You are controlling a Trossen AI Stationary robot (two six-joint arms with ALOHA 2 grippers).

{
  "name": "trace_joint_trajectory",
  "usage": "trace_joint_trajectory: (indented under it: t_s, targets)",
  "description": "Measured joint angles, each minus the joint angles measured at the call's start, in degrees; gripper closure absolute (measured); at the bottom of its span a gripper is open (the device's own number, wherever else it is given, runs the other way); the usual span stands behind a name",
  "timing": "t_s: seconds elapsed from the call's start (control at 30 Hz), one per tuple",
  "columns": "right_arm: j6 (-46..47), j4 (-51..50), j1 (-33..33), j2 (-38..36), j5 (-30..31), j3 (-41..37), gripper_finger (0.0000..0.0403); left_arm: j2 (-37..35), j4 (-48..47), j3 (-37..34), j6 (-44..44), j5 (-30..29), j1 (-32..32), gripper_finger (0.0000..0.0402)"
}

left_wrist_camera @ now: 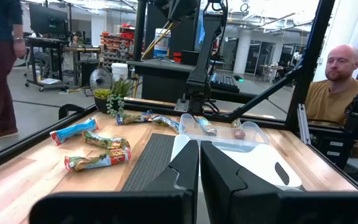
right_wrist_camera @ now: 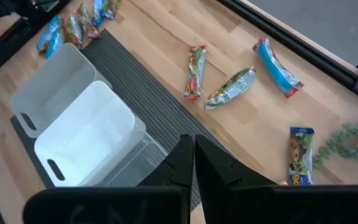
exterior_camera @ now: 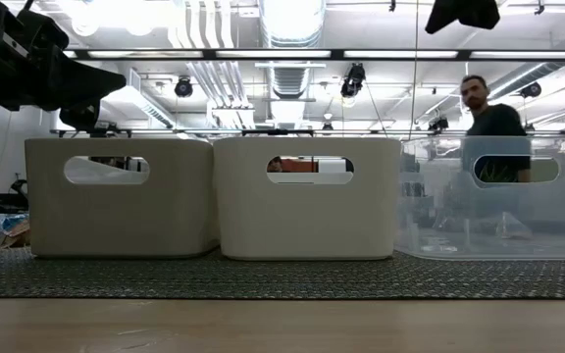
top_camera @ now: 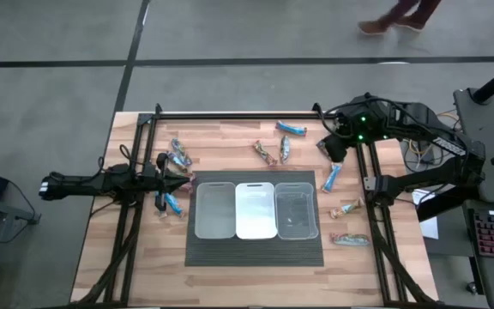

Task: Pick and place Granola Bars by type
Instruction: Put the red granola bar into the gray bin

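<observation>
Granola bars lie flat on the wooden table around three bins. A cluster [top_camera: 178, 157] and a blue bar [top_camera: 171, 204] lie at the left. Three bars lie at the far middle: red-marked [right_wrist_camera: 194, 63], silvery [right_wrist_camera: 232, 87] and blue [right_wrist_camera: 277, 60]. Others lie at the right: blue [top_camera: 333, 178], tan [top_camera: 346, 208] and one more [top_camera: 350, 239]. My left gripper [left_wrist_camera: 199, 168] is shut and empty, pointing level at the left bin [top_camera: 215, 209] from its left. My right gripper [right_wrist_camera: 193, 155] is shut and empty, raised near the far right [top_camera: 334, 151].
The white middle bin [top_camera: 256, 209] and the clear right bin [top_camera: 296, 210] stand with the left one on a dark ribbed mat [top_camera: 256, 253]. A small green plant [right_wrist_camera: 353, 140] stands by the right gripper. People show beyond the table [left_wrist_camera: 337, 81].
</observation>
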Motion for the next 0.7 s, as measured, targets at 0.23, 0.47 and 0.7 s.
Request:
trace_joint_trajectory:
  t_s: [0.23,0.47,0.7]
  targets:
    - [-0.3,-0.2,0.0,2.0,0.2,-0.7,0.0394,0.0,0.0,0.0,0.0,0.0,0.0,0.0402]
    - [-3.1,4.2,-0.1,5.9,0.2,-0.4,0.0394,0.0,0.0,0.0,0.0,0.0,0.0,0.0402]
    - [-1.9,6.8,-2.0,9.6,0.3,-0.4,0.0394,0.0,0.0,0.0,0.0,0.0,0.0,0.0402]
